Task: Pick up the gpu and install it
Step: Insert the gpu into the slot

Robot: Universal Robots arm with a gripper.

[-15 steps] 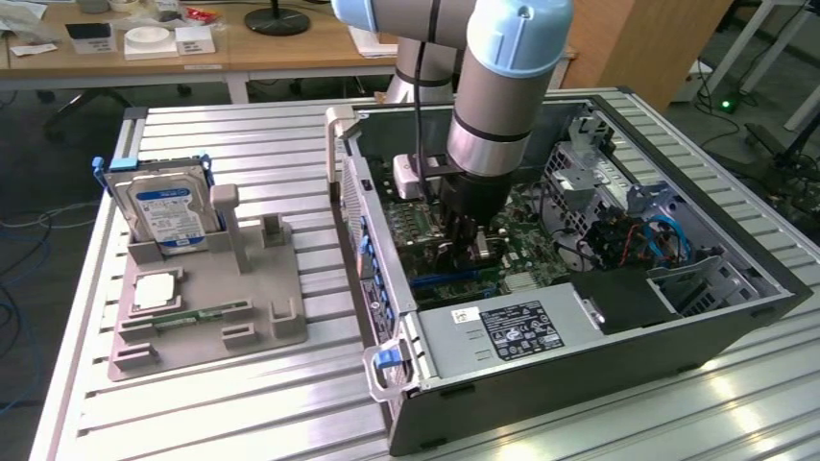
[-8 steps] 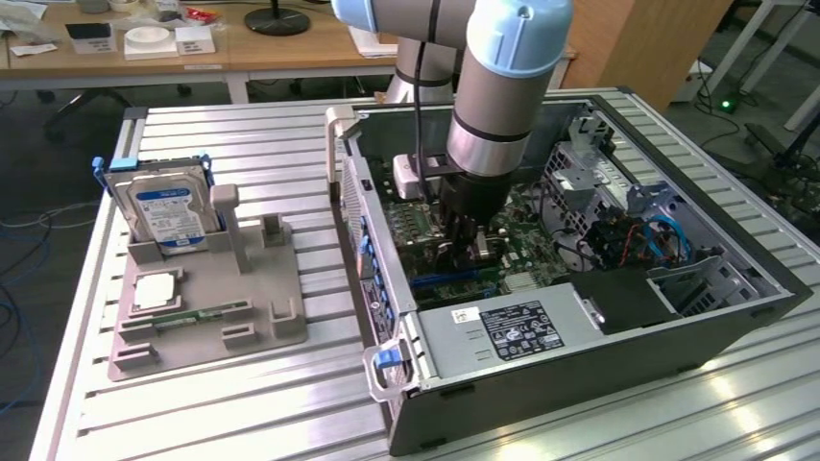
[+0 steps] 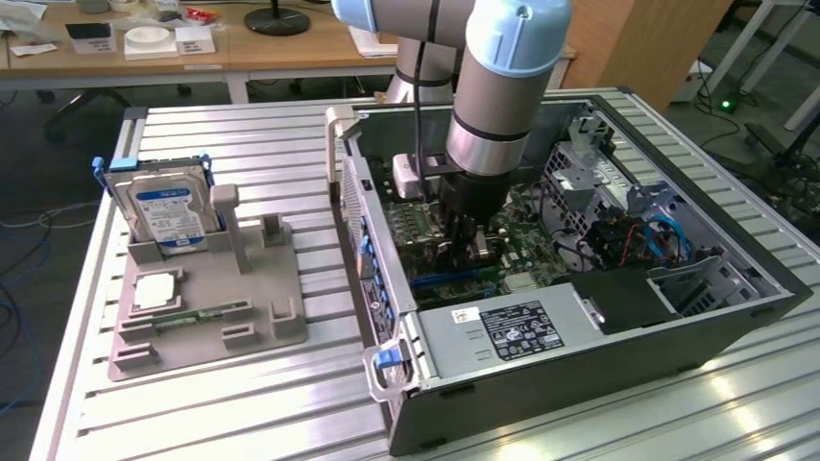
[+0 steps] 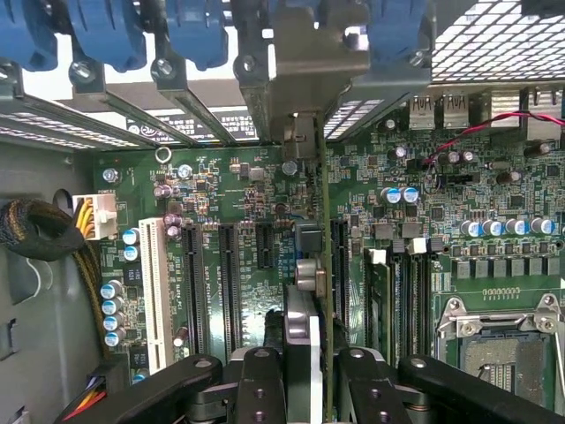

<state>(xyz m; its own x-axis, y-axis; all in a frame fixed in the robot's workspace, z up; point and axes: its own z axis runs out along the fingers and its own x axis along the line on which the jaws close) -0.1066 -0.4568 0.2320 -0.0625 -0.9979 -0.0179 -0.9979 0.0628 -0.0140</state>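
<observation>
My gripper [image 4: 309, 389] is clamped on the gpu [image 4: 311, 291], one finger on each face, and I see the card edge-on, standing upright just above the motherboard [image 4: 238, 185]. It hangs between the black expansion slots [image 4: 228, 283] and the memory sockets [image 4: 397, 291]; I cannot tell whether its edge is touching a slot. To seat it well, I judge the card must stay vertical and parallel to its slot, pressed straight down without twisting. Beyond it, its bracket end [image 4: 305, 53] points at the blue latches [image 4: 190, 35] on the rear wall and should line up there. In the exterior view, farther off, the hard drive [image 3: 160, 206] stands in its holder [image 3: 256, 307] on the surface [image 3: 230, 403].
</observation>
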